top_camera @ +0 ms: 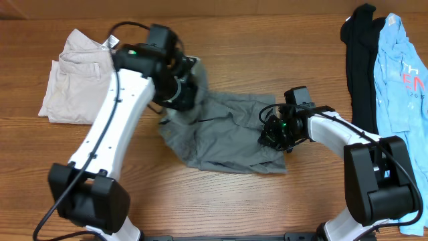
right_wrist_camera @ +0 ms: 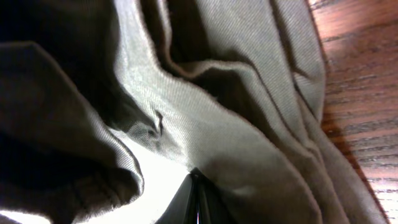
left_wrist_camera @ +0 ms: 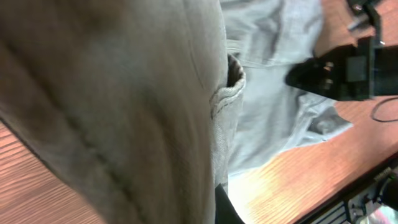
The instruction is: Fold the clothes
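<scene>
While both arms reached toward the middle of the table (top_camera: 221,201), the grey garment (top_camera: 227,134) lay crumpled between them.

The left gripper (top_camera: 186,86) held the garment's upper left edge raised off the wood. Its jaws pinched cloth that hung so close over the left wrist camera that it filled most of that view. The right gripper (top_camera: 273,134) sat low on the garment's right side, jaws pressed together on a fold of fabric. Beige trousers (top_camera: 73,77) lay at the table's far left, well apart from the garment. A black garment (top_camera: 361,60) and a light-blue shirt (top_camera: 401,67) lay side by side at the far right.
</scene>
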Available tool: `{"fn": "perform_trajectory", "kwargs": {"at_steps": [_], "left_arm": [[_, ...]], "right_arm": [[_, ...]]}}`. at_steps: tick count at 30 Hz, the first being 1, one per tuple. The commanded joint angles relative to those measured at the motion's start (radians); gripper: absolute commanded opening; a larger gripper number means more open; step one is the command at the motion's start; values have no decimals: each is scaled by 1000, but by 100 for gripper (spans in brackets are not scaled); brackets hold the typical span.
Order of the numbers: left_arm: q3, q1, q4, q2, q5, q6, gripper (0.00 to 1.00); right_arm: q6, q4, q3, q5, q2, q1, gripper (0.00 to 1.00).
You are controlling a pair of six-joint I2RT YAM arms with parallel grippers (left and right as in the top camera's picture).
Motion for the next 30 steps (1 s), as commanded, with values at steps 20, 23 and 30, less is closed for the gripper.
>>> {"fn": "perform_trajectory", "kwargs": {"at_steps": [20,23,30], "left_arm": [[27,-267,319,282,261,-343,32],[27,-267,322,286,264,-343,31],[27,-267,329,286,265,-343,43]], "right_arm": [[0,22,6,-8,-8,-23,13],[-3,-45,88,-26,-81,-76,24],[-8,-211,251,-29,-289,-269,51]]}}
